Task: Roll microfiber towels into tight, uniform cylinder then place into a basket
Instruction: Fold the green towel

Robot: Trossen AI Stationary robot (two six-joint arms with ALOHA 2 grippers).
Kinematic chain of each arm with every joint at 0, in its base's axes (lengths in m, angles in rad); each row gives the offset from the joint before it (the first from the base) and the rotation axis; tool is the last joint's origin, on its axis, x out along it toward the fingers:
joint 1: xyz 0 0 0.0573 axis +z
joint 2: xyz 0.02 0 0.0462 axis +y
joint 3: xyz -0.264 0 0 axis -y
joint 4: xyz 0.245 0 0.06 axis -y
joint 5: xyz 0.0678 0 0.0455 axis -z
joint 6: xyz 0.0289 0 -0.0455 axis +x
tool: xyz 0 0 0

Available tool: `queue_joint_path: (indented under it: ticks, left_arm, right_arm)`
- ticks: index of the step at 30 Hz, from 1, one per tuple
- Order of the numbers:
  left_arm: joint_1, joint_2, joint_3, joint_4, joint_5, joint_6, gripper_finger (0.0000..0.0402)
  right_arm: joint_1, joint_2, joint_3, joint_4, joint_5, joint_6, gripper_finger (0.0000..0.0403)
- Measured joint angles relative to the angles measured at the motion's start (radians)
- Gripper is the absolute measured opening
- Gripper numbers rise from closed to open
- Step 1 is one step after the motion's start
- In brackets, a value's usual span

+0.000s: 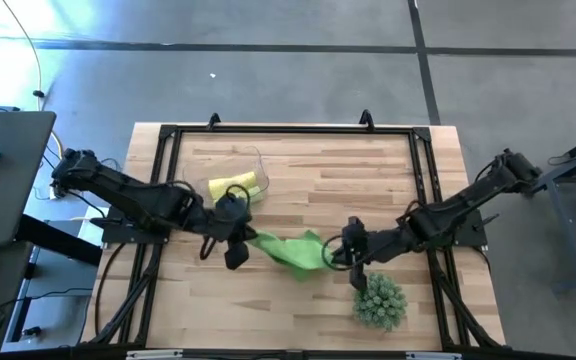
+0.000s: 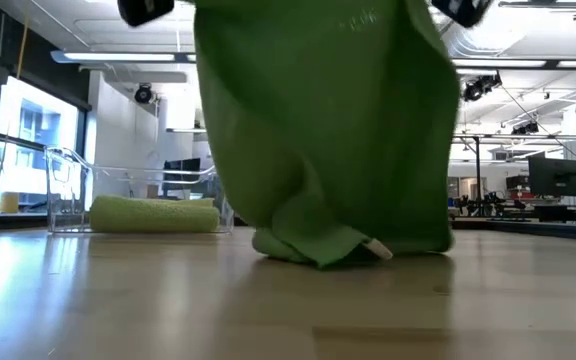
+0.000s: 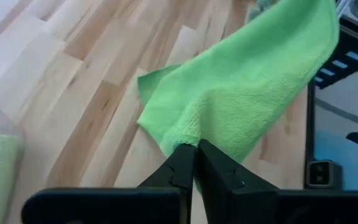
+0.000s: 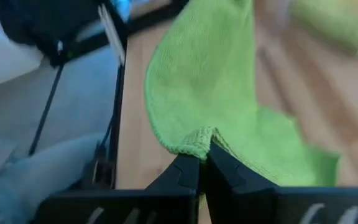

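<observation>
A lime green microfiber towel [image 1: 293, 250] hangs spread between my two grippers over the middle of the table. Its lower end [image 2: 323, 245] lies bunched on the wood. My left gripper [image 1: 236, 247] is shut on its left side and my right gripper [image 1: 346, 250] on its right side. The basket [image 1: 253, 165], a clear tub, stands at the far left. A rolled yellow towel [image 1: 236, 187] lies inside it, and the low view shows a lime green roll [image 2: 153, 213] there too. My left gripper pinches the towel's edge at an upper corner [image 3: 194, 138] between its two fingers, slanting down from the table's left. The cloth runs away from the fingers toward the other arm. My right gripper pinches the hemmed edge [image 4: 197, 142], gathered into a small fold, slanting down from the table's right. The towel hangs below, its lower end on the table.
A spiky green ball-shaped plant [image 1: 380, 300] stands near the front right, close under my right arm. A black frame [image 1: 293, 130] runs around the tabletop. Bare wood lies in front of the hanging towel [image 2: 268, 310].
</observation>
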Motion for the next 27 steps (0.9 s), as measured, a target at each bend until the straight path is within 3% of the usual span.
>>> queue_joint_path:
  ticks: [5,10,16,21,27]
  left_arm:
    - [-0.034,0.033,-0.108,0.144,-0.031,0.011,0.003]
    - [-0.045,0.089,-0.18,0.178,-0.092,0.072,0.0061]
    - [-0.046,0.152,-0.183,0.193,-0.213,0.287,0.0107]
    - [-0.068,0.183,-0.179,0.331,-0.165,0.511,0.0133]
    - [-0.084,0.305,-0.182,0.559,-0.152,0.593,0.0146]
  right_arm:
    - [-0.01,0.098,-0.001,-0.063,-0.118,0.08,0.0]
    - [-0.046,0.198,-0.001,-0.079,-0.207,0.062,0.0]
    - [-0.111,0.3,-0.002,-0.114,-0.277,0.05,0.0]
    - [-0.164,0.345,-0.002,-0.107,-0.34,0.03,0.0]
    - [-0.204,0.34,-0.002,-0.084,-0.364,0.028,0.0]
